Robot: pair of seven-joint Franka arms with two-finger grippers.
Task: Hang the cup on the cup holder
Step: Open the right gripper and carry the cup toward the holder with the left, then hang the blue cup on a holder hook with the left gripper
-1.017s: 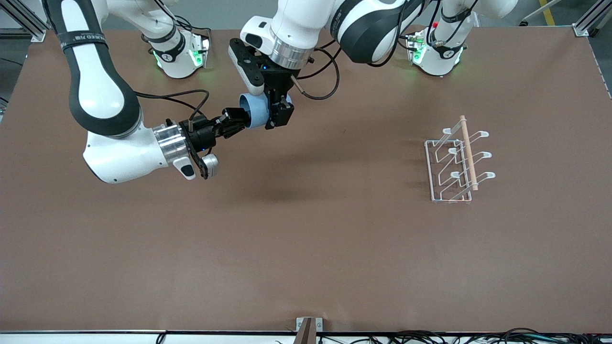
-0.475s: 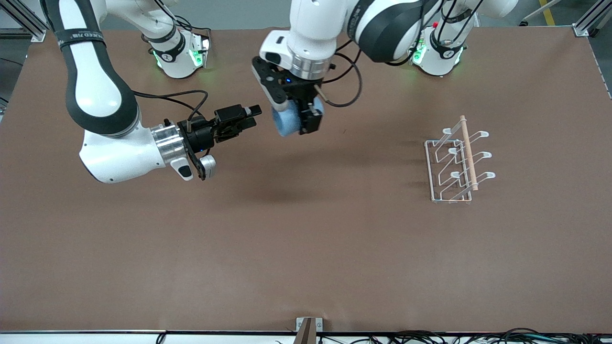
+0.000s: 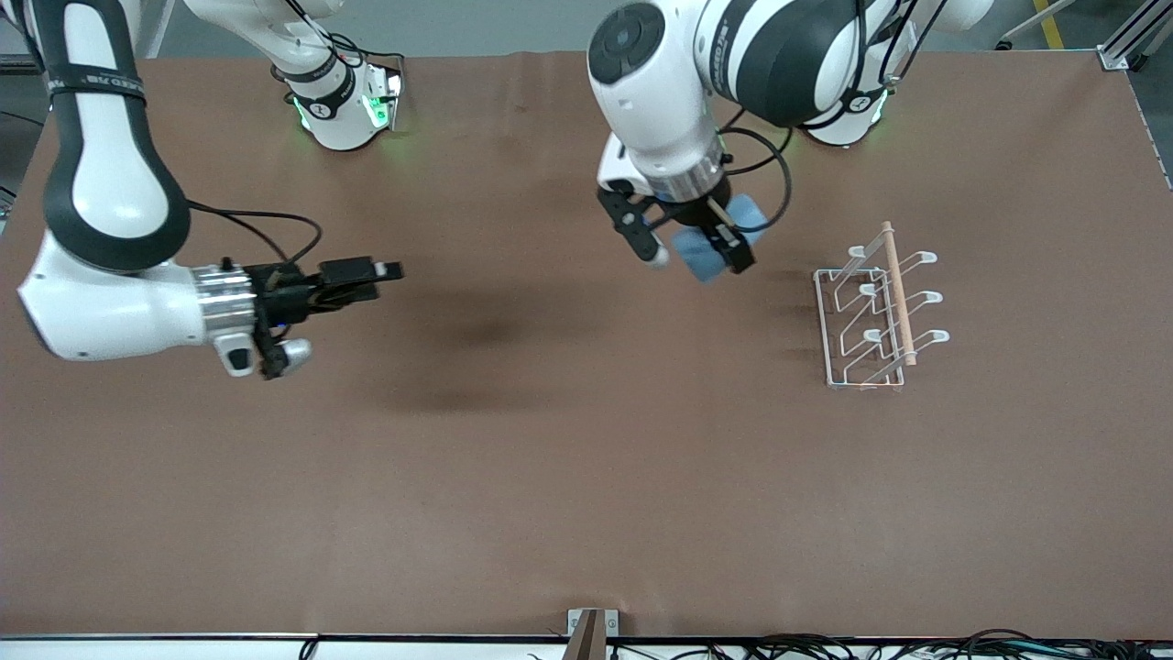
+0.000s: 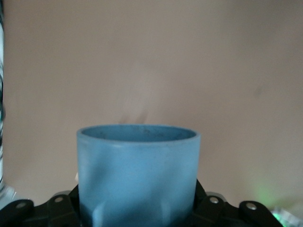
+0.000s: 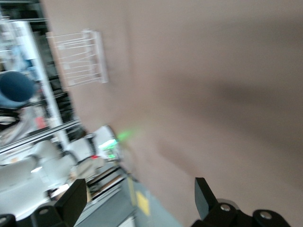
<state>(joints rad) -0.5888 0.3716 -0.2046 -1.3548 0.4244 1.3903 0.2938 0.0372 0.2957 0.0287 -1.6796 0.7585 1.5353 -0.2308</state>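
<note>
On my table (image 3: 550, 477) the cup holder (image 3: 871, 316) waits at the left arm's end. My right claw (image 3: 380, 271) has let go, gaping empty, and backed off to wait. My left claw (image 3: 710, 247) alone grips the cup (image 3: 706, 257), now carried close to the rack: handover done, hanging comes next.

The cup (image 3: 710, 252) is plain light blue, darker inside its rim. The cup holder (image 3: 875, 312) is white wire topped by a pale wooden rod (image 3: 898, 291). The desk (image 3: 586, 477) is uniform reddish brown. Both arms are white with black bands, and green lights glow at their bases.
</note>
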